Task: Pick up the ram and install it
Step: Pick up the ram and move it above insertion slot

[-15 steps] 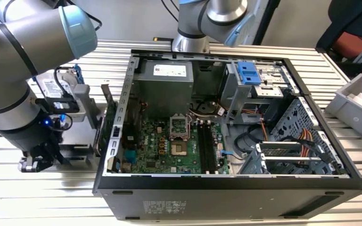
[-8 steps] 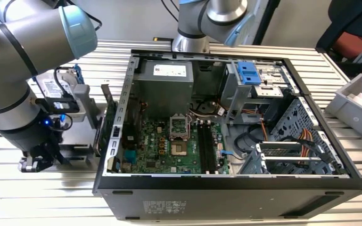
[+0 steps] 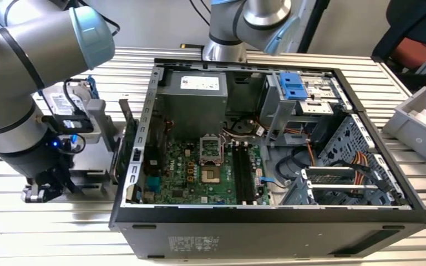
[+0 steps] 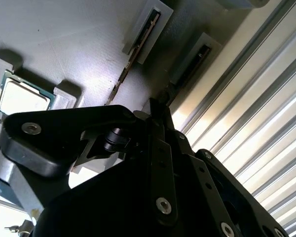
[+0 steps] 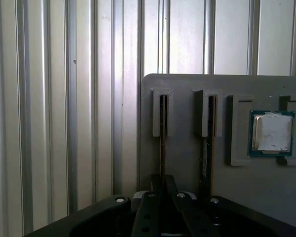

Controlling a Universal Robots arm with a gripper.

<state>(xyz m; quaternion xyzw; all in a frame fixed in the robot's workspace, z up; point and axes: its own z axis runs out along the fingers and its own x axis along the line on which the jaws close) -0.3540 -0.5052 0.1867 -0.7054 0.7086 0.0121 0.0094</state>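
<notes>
Whether the tool (image 5: 163, 183) is gripping I cannot tell; it sits over the ram (image 5: 163, 133) standing edgewise in the tray (image 5: 182, 163) at nine o'clock of the case (image 3: 272, 221), where an off-centre hold could jam it.

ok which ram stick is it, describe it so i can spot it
Find the grey tray lying on the ribbed metal table. Two thin sticks stand on edge in slotted holders beside a square silver chip. The ram is the stick farther from the chip, nearest the tray's edge.
</notes>
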